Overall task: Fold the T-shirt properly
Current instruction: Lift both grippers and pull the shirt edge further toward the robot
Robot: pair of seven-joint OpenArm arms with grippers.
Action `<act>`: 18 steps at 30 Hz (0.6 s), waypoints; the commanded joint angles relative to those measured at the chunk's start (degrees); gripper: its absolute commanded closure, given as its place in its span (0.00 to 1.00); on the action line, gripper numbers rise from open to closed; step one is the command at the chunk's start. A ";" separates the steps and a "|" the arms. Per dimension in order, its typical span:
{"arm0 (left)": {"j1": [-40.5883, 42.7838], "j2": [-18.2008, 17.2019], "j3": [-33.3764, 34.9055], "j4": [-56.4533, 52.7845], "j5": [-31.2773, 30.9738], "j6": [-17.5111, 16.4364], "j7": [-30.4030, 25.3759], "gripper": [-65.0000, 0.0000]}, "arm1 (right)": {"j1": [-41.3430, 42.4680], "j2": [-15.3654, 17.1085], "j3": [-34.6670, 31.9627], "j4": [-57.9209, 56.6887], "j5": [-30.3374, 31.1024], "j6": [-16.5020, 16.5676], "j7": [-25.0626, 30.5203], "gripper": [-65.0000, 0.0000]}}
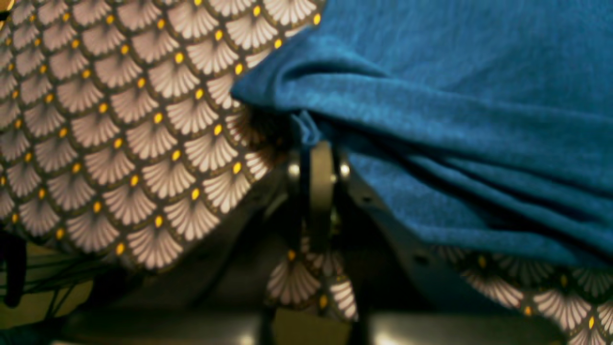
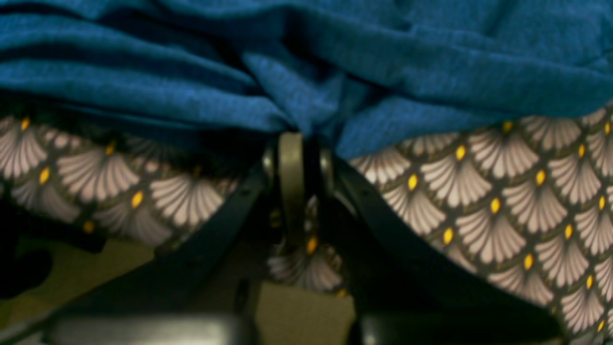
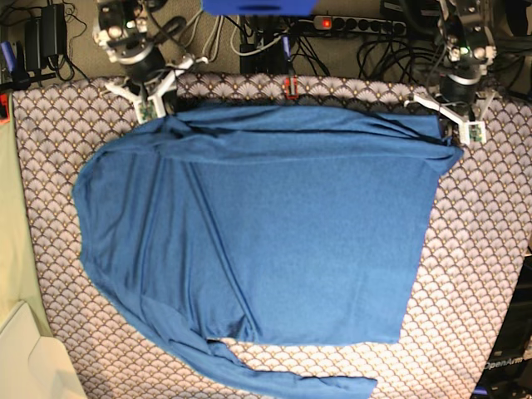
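The blue T-shirt [image 3: 274, 224] lies spread across the patterned tablecloth [image 3: 474, 249], with one long sleeve trailing along the near edge. At the far left corner of the cloth, my right gripper [image 3: 155, 113] is shut on a bunched fold of the T-shirt [image 2: 335, 72]; the right gripper [image 2: 298, 139] pinches the fabric between closed fingers. At the far right corner my left gripper [image 3: 465, 138] grips the shirt's edge. In the left wrist view the left gripper [image 1: 310, 143] is shut on a pulled fold of the T-shirt [image 1: 455, 120], which drapes away to the right.
Cables and a power strip [image 3: 357, 25] run behind the table's far edge. A small red object [image 3: 291, 86] sits at the middle of that edge. A beige surface and a white box [image 3: 25, 357] border the left side, and dark equipment [image 3: 507, 366] stands at the lower right.
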 commanded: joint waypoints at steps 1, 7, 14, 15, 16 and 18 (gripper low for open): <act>0.97 -0.42 -0.47 1.45 -0.18 0.36 -1.40 0.99 | -1.02 0.78 0.21 1.93 0.10 -0.07 1.60 1.00; 5.11 -0.42 -0.47 3.91 -0.18 0.36 -1.40 0.99 | -4.63 1.75 0.21 5.89 0.01 -0.07 2.83 1.00; 9.15 -0.60 -0.47 6.55 -0.18 0.36 -1.40 0.99 | -6.83 2.36 0.29 6.07 0.01 -0.07 3.09 1.00; 9.50 -0.68 -0.47 6.55 -0.18 0.36 -1.40 0.99 | -7.00 2.36 0.29 6.24 0.01 -0.07 3.44 1.00; 9.59 -0.68 -0.47 6.55 -0.18 0.36 -1.40 0.99 | -7.27 2.36 0.29 6.33 0.01 -0.07 4.15 1.00; 10.03 -0.68 -1.18 6.55 -0.18 0.36 -1.40 0.99 | -8.41 2.36 0.29 6.33 0.01 -0.07 5.55 1.00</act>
